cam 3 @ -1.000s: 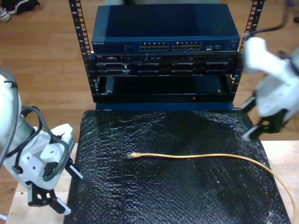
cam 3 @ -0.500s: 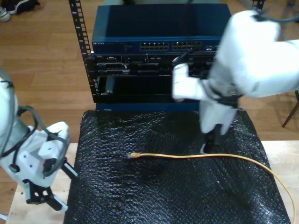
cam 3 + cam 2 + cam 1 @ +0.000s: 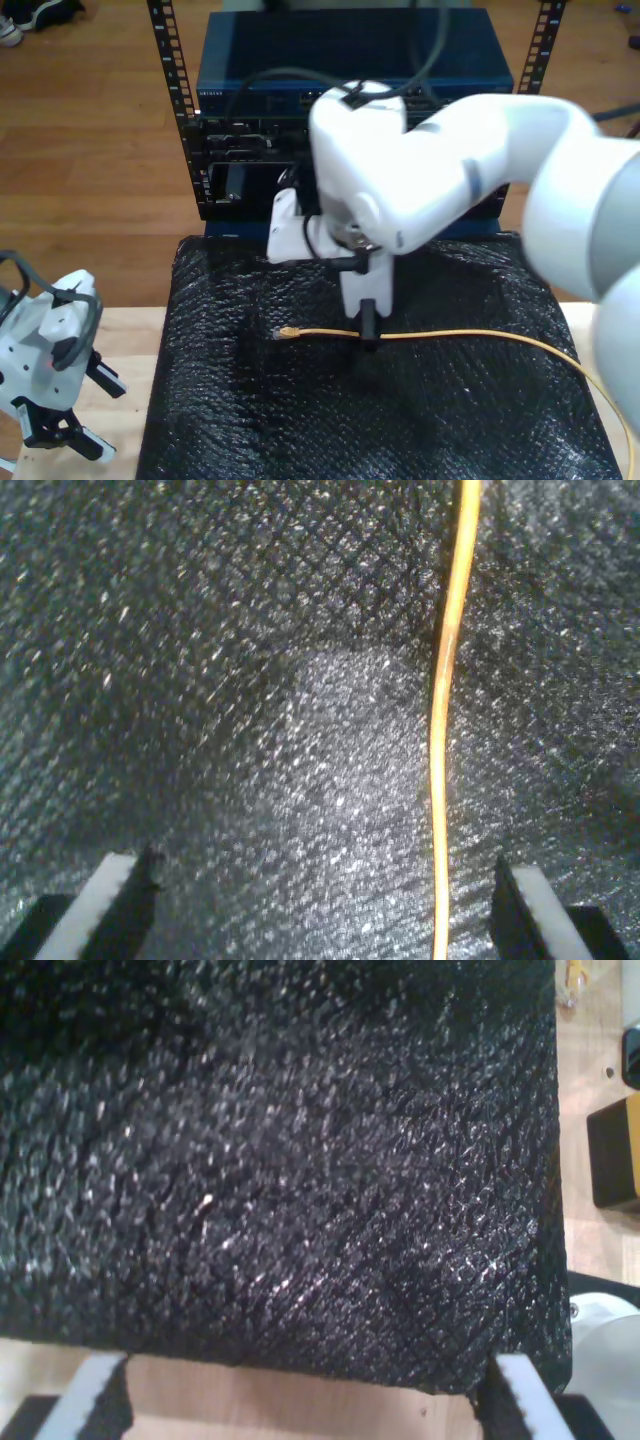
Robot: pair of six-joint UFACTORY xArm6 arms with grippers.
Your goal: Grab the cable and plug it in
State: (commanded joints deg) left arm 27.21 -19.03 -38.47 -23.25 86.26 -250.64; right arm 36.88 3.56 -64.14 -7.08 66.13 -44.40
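Cable: yellow-orange, thin, lying flat on the black textured mat; its small plug tip sits toward nine o'clock of mat centre in the exterior view, and the run extends toward three o'clock, then curves down toward five o'clock off the mat edge. My second gripper: poised directly over the cable a short way along from the plug, jaws spread wide, grasping nothing; in the second wrist view the cable passes between the two toothed fingertips, nearer one of them than the other. My first gripper: at eight o'clock of the exterior view, off the mat over the pale wooden table, jaws released and empty, well apart from the cable. Rack: at twelve o'clock behind the mat, holding a blue network switch, partly hidden by the white arm.
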